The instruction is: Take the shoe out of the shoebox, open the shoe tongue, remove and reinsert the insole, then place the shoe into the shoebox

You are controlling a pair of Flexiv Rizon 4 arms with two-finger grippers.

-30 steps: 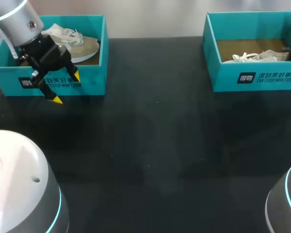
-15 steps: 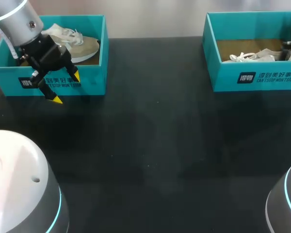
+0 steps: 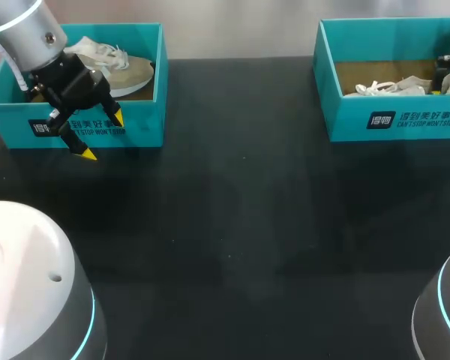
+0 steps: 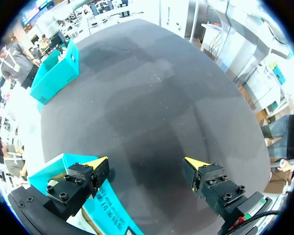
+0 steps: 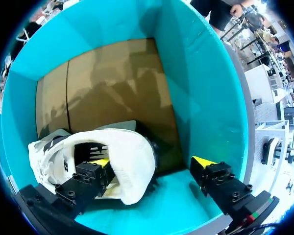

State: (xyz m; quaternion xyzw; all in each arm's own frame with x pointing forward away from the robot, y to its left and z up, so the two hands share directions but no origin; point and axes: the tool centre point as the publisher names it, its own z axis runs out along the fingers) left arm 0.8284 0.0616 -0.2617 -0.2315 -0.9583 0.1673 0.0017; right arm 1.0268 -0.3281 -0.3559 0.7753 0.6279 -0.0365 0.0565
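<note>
two teal cardboard shoeboxes stand well apart at the far side of the black table (image 3: 232, 225). the left shoebox (image 3: 139, 124) holds a beige low-top shoe with white laces (image 3: 127, 71), which lies on its sole. the left gripper (image 3: 102, 136) hovers above the table, just in front of that box's front wall. its fingers are spread wide and hold nothing.

the right shoebox (image 3: 345, 112) has a brown cardboard floor. a white fabric shoe with white laces (image 3: 394, 88) lies on that floor near the front wall. the right gripper (image 5: 152, 162) is down inside this box and wide open. one finger tip sits inside the shoe's opening. the other finger stands apart from the shoe, near the box's side wall. part of the shoe's collar lies between the fingers, unclamped.
</note>
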